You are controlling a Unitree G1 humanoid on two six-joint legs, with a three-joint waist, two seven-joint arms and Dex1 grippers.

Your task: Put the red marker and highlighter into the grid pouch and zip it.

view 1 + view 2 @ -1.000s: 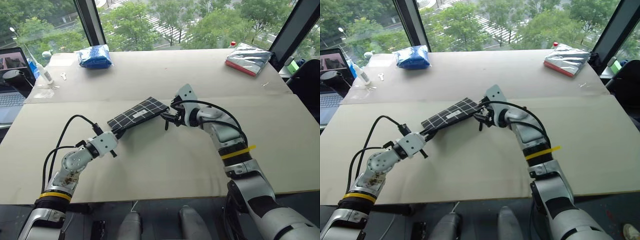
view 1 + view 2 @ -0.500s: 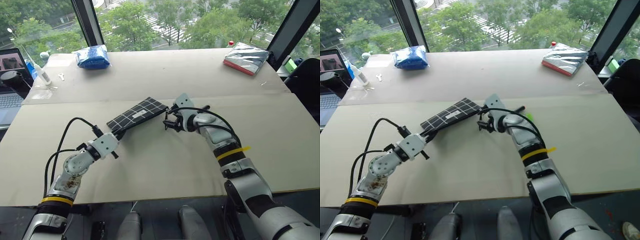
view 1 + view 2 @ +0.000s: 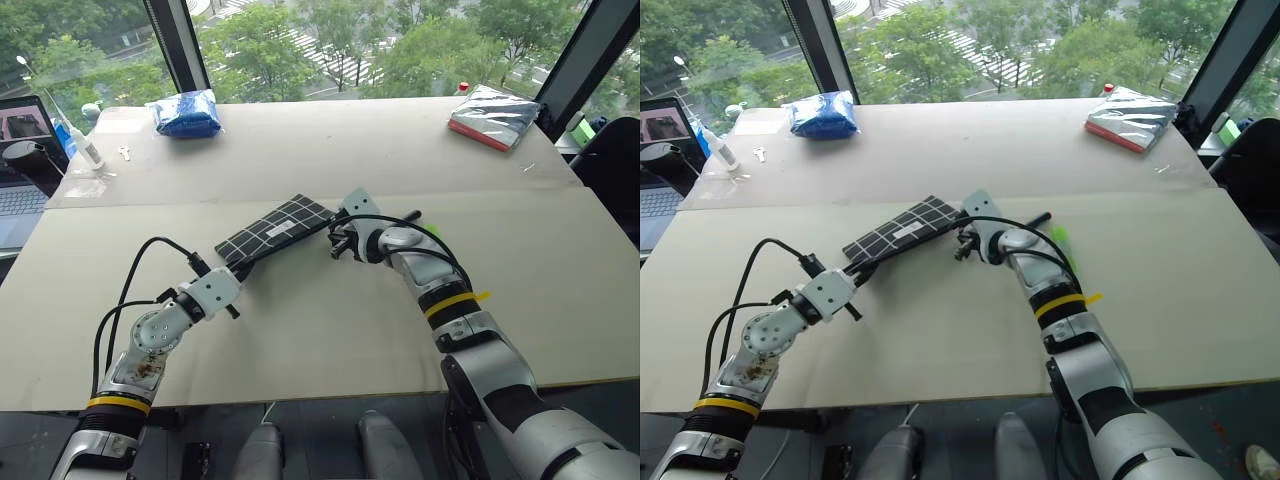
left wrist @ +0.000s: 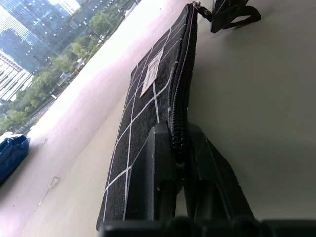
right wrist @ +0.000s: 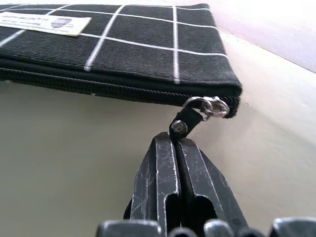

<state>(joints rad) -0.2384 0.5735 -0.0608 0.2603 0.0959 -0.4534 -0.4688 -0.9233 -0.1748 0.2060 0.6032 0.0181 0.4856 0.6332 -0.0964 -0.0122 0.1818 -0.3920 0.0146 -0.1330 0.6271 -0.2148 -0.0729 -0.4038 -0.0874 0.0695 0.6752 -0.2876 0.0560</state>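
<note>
My right gripper had just snapped its jaws shut on the zipper strap of the grid pouch; my left gripper kept its near end clenched. I judged it ready to unzip, the highlighter still outside. Beige counter, windows and trees beyond.

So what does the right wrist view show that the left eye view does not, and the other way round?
Right wrist view: the right gripper shut on the zipper strap, with its metal clasp. Left eye view: the left gripper pinching the grid pouch's other end, plus the blue plastic bag and silver packet far back. Both show the pouch on the table with its white label.
</note>
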